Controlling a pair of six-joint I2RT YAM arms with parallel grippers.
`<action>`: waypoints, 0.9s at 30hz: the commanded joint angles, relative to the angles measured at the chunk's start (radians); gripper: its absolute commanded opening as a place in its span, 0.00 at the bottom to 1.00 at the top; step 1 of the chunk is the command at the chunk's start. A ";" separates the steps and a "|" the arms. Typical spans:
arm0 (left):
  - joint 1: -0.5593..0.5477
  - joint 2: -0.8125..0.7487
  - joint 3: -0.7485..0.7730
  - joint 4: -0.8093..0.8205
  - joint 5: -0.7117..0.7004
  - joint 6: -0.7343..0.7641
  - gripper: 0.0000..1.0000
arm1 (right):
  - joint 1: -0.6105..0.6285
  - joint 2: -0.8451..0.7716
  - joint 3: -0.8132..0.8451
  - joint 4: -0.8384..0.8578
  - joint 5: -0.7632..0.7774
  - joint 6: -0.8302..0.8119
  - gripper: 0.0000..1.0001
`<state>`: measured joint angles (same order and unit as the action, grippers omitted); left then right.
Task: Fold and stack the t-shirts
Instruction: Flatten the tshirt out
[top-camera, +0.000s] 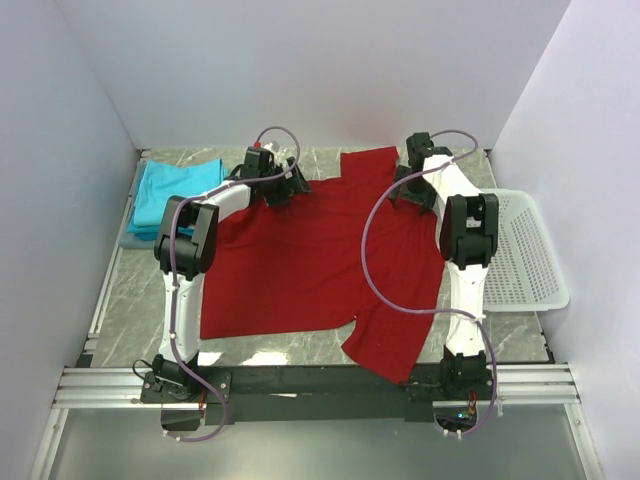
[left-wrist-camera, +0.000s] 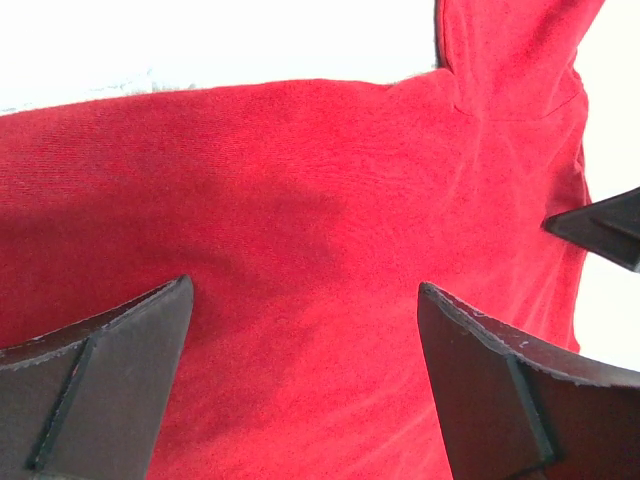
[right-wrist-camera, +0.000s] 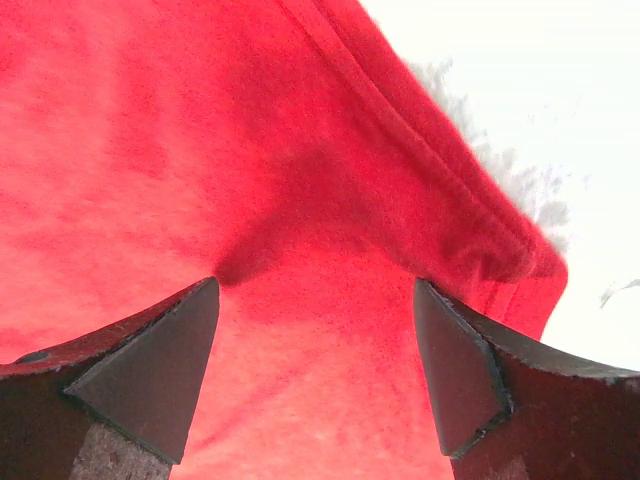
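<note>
— What encloses the space?
— Plain white walls (top-camera: 320, 70) on the left, far and right sides, evenly lit.
— And underneath?
— A grey marbled table (top-camera: 135, 310), with an aluminium rail (top-camera: 100, 385) along its near edge.

The table (top-camera: 130, 300) has a grey marble-pattern top. A white plastic lattice basket (top-camera: 525, 260) sits at the right edge of the table, about midway between near and far, beside the right wall (top-camera: 590, 150). Plain white walls enclose the left (top-camera: 50, 200) and far (top-camera: 320, 70) sides. Aluminium rails (top-camera: 100, 385) and a black bar (top-camera: 320, 380) run along the near edge.
</note>
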<state>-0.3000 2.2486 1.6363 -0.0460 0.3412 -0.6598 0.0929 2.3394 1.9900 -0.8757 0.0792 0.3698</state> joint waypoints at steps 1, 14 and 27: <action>-0.004 -0.050 0.057 -0.035 -0.024 0.043 0.99 | 0.010 -0.078 0.044 0.058 -0.048 -0.075 0.85; -0.010 -0.675 -0.366 -0.181 -0.211 -0.059 1.00 | 0.166 -0.664 -0.420 0.291 0.037 -0.039 0.87; -0.255 -1.288 -1.099 -0.558 -0.421 -0.624 1.00 | 0.179 -1.048 -0.908 0.455 -0.004 0.070 0.88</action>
<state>-0.4908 1.0355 0.5686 -0.5037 0.0067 -1.0637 0.2722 1.3392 1.0855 -0.4892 0.0666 0.4252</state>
